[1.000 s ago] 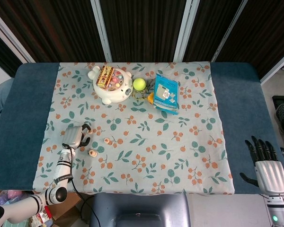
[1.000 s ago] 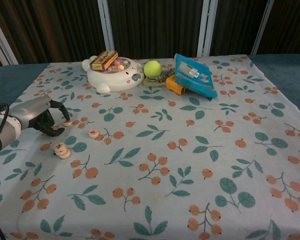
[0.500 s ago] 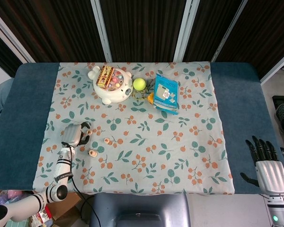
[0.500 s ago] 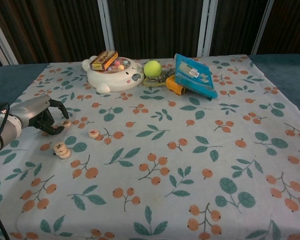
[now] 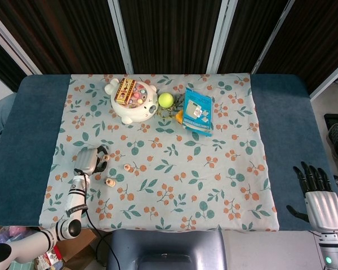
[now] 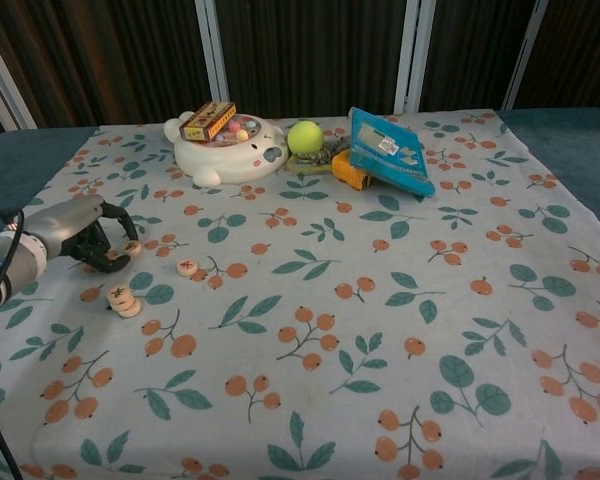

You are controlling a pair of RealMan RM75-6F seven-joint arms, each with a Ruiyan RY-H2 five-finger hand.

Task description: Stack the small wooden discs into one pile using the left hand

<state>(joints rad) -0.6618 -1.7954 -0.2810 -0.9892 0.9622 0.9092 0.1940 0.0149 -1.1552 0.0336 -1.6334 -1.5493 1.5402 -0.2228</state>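
With the left hand point(image 6: 85, 236) pinching one wooden disc point(image 6: 132, 247) near the tablecloth's point(image 6: 310, 300) left edge, lift it straight and set it squarely on the small pile point(image 6: 123, 298) just nearer the front edge, easing the fingers off gently

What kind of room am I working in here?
Most likely a lab test bench, not a home. A padded blue table carries a printed cloth with a random mix of props: a bear-shaped toy, a tennis ball and a blue packet. Dark panels close off the back.
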